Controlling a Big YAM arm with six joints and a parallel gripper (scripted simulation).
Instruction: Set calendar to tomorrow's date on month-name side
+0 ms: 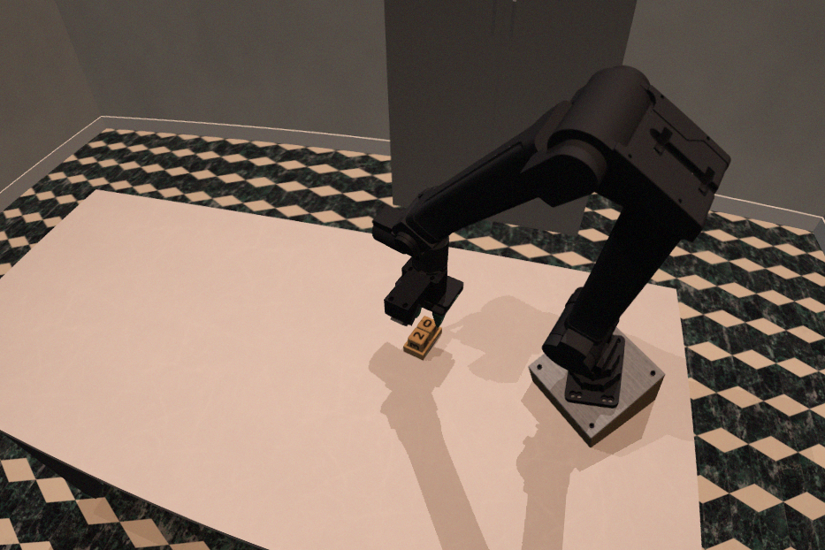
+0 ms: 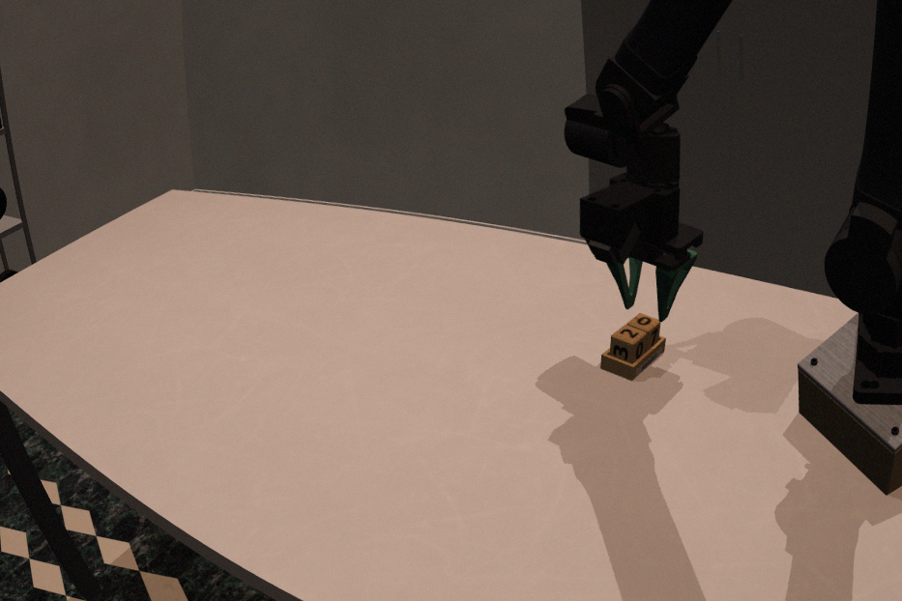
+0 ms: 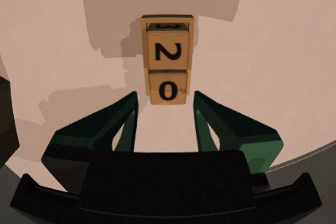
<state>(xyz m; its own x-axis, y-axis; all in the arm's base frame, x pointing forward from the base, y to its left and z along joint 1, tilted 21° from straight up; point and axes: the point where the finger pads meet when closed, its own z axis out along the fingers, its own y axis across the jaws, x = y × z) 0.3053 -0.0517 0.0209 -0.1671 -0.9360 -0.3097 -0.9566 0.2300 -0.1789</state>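
Top, exterior high, oblique; wrist close, downward.

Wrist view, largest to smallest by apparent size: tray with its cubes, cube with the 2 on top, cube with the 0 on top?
1. Tray with its cubes
2. Cube with the 2
3. Cube with the 0

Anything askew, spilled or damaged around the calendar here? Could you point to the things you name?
No spill or damage shows. The one oddity is on top of the small wooden number cubes point(image 1: 418, 335) point(image 2: 628, 332) point(image 3: 168, 51): the 2 lies sideways relative to the 0. It may simply be how they are printed.
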